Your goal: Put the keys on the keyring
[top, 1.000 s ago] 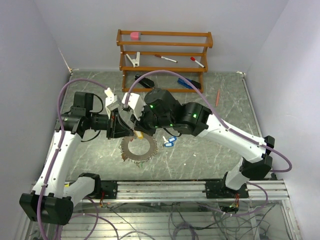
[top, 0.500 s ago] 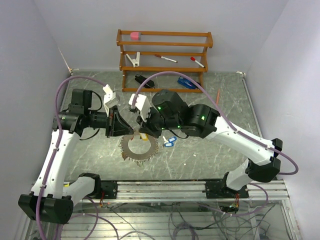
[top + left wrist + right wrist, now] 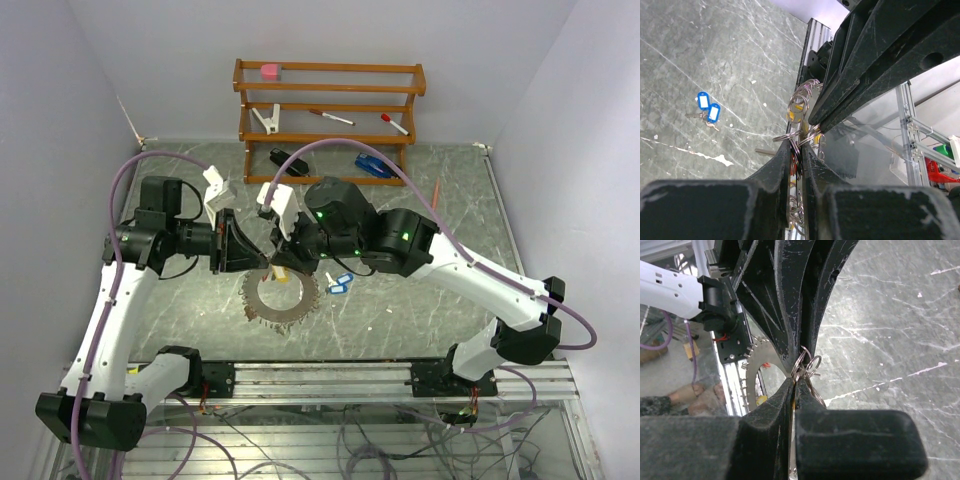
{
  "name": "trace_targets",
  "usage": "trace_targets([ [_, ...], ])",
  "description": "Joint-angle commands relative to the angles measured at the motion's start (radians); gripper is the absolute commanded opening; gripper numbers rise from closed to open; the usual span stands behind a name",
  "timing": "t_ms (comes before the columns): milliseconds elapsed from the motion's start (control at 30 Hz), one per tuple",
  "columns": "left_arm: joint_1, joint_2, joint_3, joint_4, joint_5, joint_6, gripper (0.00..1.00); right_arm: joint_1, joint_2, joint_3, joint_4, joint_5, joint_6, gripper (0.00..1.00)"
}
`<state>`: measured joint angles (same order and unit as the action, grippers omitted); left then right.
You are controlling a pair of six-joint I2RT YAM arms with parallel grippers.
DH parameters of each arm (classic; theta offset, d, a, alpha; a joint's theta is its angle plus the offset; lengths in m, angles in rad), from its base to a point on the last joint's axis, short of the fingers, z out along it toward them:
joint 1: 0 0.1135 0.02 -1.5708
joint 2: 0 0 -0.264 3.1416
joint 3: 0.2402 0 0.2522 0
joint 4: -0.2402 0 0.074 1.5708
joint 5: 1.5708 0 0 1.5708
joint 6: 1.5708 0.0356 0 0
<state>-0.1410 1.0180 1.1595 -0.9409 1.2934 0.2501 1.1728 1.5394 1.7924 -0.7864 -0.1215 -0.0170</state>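
The keyring [image 3: 280, 298], a grey ring with a toothed rim, lies below both grippers, and its rim [image 3: 751, 374] shows in the right wrist view. My left gripper [image 3: 258, 260] [image 3: 800, 150] is shut on a bunch of small split rings with red and yellow tags [image 3: 792, 116]. My right gripper [image 3: 279, 262] [image 3: 796, 381] meets it tip to tip and is shut on split rings of the same bunch. A yellow tag [image 3: 281, 273] hangs under the tips. Two blue-tagged keys [image 3: 340, 284] [image 3: 707, 107] lie loose on the table to the right of the keyring.
A wooden rack [image 3: 328, 110] stands at the back with a pink block, a clip and markers. On its bottom shelf lie a black stapler [image 3: 288, 160] and a blue stapler [image 3: 375, 166]. An orange pencil [image 3: 436, 194] lies at the right. The metal rail [image 3: 330, 375] runs along the near edge.
The right arm has moved only a little to the right. Both grippers stay shut at the bunch above the keyring. The left arm has shifted only slightly.
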Motion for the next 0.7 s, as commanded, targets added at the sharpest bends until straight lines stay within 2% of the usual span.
trace_targets([
  [0, 0.000, -0.030, 0.009, 0.034, 0.077, -0.033, 0.07, 0.002, 0.001, -0.022, 0.050, -0.030, 0.058, 0.00],
  [667, 0.000, -0.034, 0.040, -0.091, -0.007, 0.138, 0.07, -0.047, -0.031, -0.019, 0.026, -0.104, 0.212, 0.00],
])
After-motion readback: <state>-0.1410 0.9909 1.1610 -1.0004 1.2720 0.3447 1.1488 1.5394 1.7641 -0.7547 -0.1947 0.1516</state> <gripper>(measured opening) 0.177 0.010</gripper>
